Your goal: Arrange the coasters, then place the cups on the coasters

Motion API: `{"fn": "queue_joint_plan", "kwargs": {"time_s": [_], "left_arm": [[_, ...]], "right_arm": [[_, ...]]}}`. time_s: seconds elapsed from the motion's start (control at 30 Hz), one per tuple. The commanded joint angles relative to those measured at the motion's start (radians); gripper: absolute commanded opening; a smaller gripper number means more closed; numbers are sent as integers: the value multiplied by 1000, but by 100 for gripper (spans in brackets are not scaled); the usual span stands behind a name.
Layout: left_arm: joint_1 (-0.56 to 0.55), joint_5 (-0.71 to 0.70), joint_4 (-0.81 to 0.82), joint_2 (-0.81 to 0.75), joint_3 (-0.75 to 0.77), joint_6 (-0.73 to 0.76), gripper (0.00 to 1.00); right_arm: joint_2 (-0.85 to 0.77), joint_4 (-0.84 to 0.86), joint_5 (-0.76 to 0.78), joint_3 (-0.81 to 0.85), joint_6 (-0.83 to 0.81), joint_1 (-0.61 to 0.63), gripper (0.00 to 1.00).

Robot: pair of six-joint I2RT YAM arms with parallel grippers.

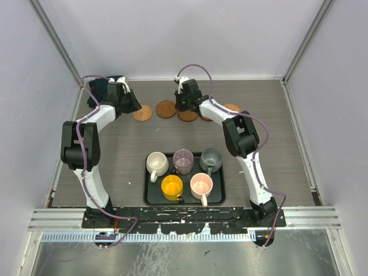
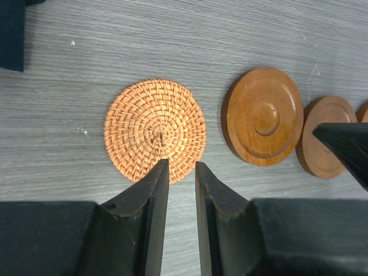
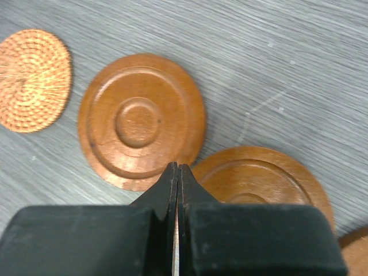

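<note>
Several round brown coasters lie in a row across the far part of the table. The leftmost is a woven orange one. To its right lie a ringed wooden coaster and another wooden coaster. My left gripper hovers at the woven coaster's near edge, its jaws a narrow gap apart with nothing between them. My right gripper is shut and empty above the gap between the two wooden coasters. The cream, mauve, grey-green, yellow and pink cups stand on the tray.
The black tray sits near the front middle of the table. A dark cloth lies by the far left corner, left of the woven coaster. One more coaster lies at the right end of the row, behind the right arm.
</note>
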Motion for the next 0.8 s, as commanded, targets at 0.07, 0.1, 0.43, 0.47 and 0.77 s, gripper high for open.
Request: {"fn": "queue_joint_plan", "kwargs": {"time_s": [0.07,0.1,0.43,0.47,0.77], "left_arm": [[5,14,110,-121,-95,-18,27],[5,14,115,-129,-107,-21,27],[5,2,131,-183,-180,-25,27],[6,-2,131,-190,-187,-22,27],[5,-26,121,-219,-213,-4,27]], "right_arm": [[0,87,-36,84,-17,35,1],[10,85,-36,96,-16,38,1],[114,62,-63,189,7,50,2],[122,62,-63,194,10,51,2],[143,55,-76,199,9,64,2]]}}
